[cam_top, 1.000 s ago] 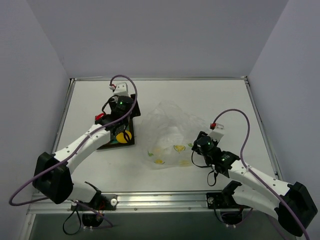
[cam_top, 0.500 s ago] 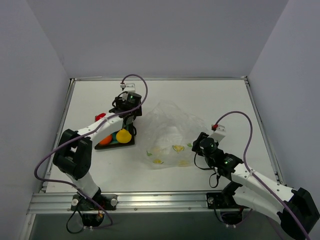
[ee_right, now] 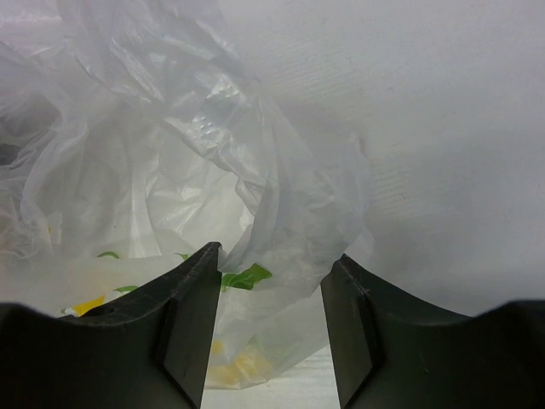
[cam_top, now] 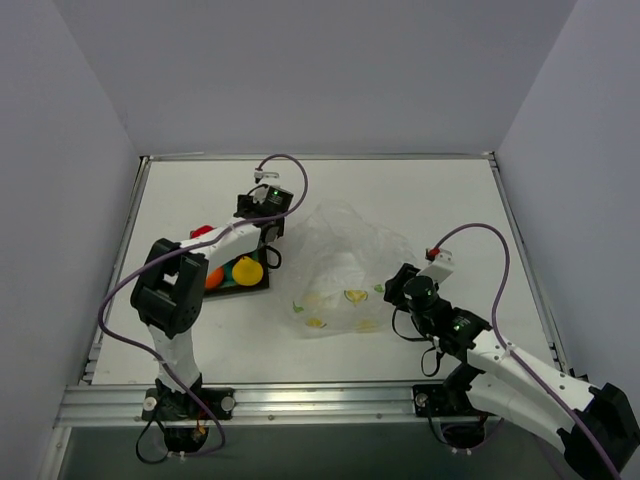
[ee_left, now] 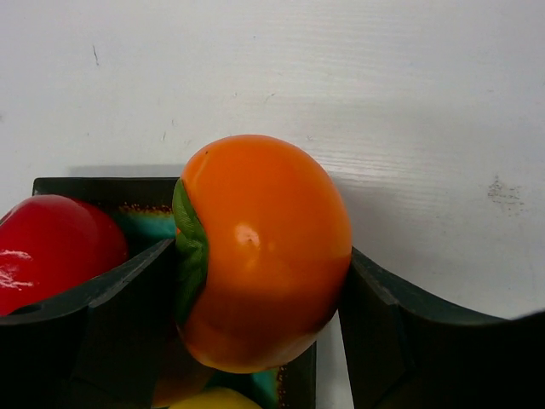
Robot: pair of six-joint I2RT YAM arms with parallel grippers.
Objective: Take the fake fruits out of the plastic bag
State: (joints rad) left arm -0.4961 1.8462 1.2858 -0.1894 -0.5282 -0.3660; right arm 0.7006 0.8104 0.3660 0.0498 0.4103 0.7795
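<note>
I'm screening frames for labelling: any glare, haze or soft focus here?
Left wrist: a small glare spot on the orange fruit, background sharp. Right wrist: the plastic bag looks hazy and low in contrast. Top external: even light, no glare.

The left arm (cam_top: 215, 245) folds high at its elbow and reaches far, the left gripper (ee_left: 260, 273) clamped on an orange fruit (ee_left: 264, 247). The right arm (cam_top: 500, 360) stretches low toward the left, and the right gripper (ee_right: 272, 294) has its fingers spread apart.

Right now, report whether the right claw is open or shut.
Open: fingers of the right claw stand apart, a fold of the clear crinkly lemon-printed plastic bag between them, unpinched.
</note>
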